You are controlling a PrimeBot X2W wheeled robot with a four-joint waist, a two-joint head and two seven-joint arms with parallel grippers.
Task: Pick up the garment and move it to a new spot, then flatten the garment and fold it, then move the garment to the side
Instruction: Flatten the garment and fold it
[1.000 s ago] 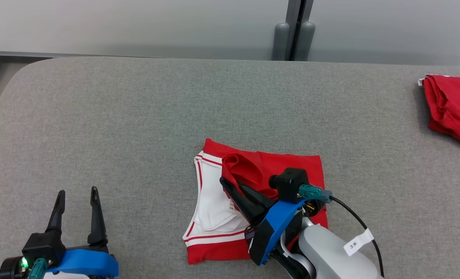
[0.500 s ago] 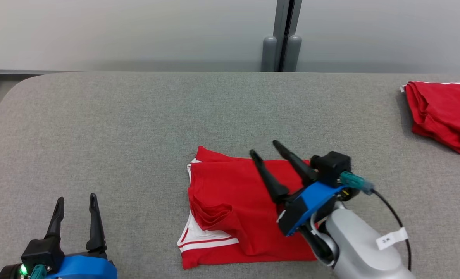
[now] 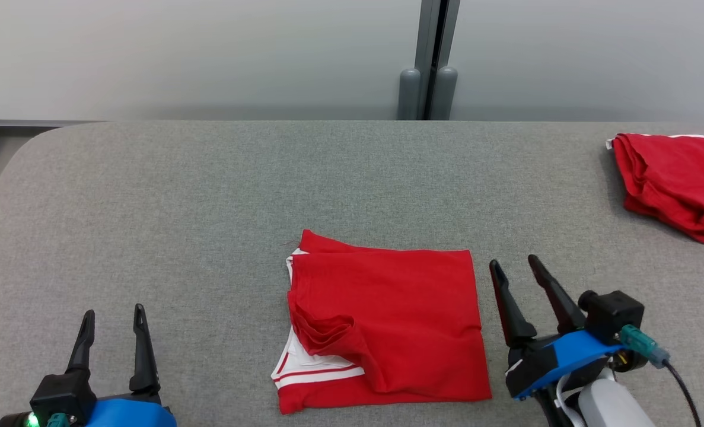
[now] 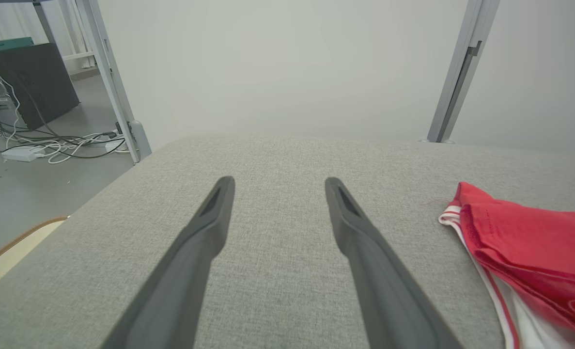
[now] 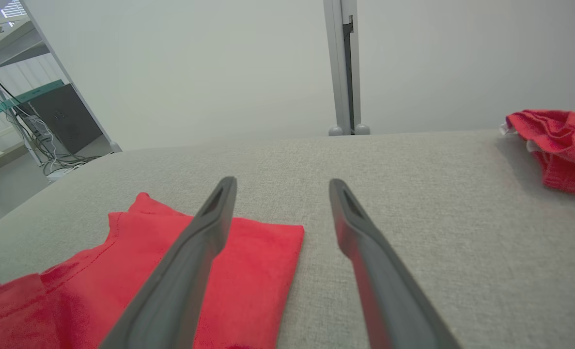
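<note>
Right tool has backed off the garment since the earlier frame. It now sits at lower right of the head view, fingers spread, gripping nothing, just beside the cloth's right edge. Its wrist is cut off by the frame bottom.

Left tool at lower left, fingers likewise spread and empty, base cut off.

Garment lies folded, red, at lower centre of the table. Its white-trimmed underlayer is mostly covered.

Second red garment at upper right, cut by the frame edge.

Left wrist view adds floor cables at upper left. Right wrist view has the tool's left finger crossing in front of the fold.
</note>
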